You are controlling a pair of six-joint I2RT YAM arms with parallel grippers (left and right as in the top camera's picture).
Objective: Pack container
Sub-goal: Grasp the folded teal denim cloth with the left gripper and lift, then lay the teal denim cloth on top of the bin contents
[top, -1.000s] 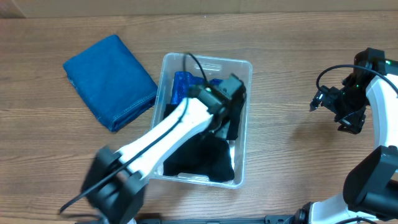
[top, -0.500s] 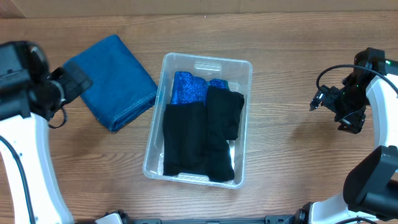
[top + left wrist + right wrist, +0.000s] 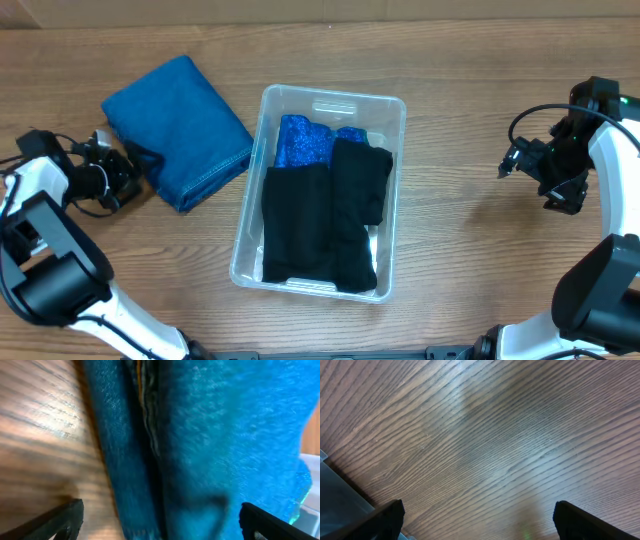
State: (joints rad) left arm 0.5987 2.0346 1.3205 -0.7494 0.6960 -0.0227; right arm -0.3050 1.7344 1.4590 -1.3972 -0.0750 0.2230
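The clear container (image 3: 330,98) stands mid-table and holds a bright blue cloth (image 3: 304,140) at its far end and two black folded cloths (image 3: 308,228). A darker blue folded cloth (image 3: 178,128) lies on the wood to its left. My left gripper (image 3: 132,168) sits low at that cloth's left edge, open. In the left wrist view the blue cloth (image 3: 200,435) fills the space ahead of the left gripper (image 3: 161,525), unheld. My right gripper (image 3: 512,164) hovers open over bare table right of the container, with nothing in the right gripper (image 3: 487,522).
A corner of the container (image 3: 337,497) shows at the lower left of the right wrist view. Wood tabletop (image 3: 470,250) surrounds everything. The right arm's cable (image 3: 530,115) loops above its wrist.
My left arm pulled out of the container, leaving a black cloth inside, opened its jaws and swung left down to the blue cloth's edge. The right arm has not moved.
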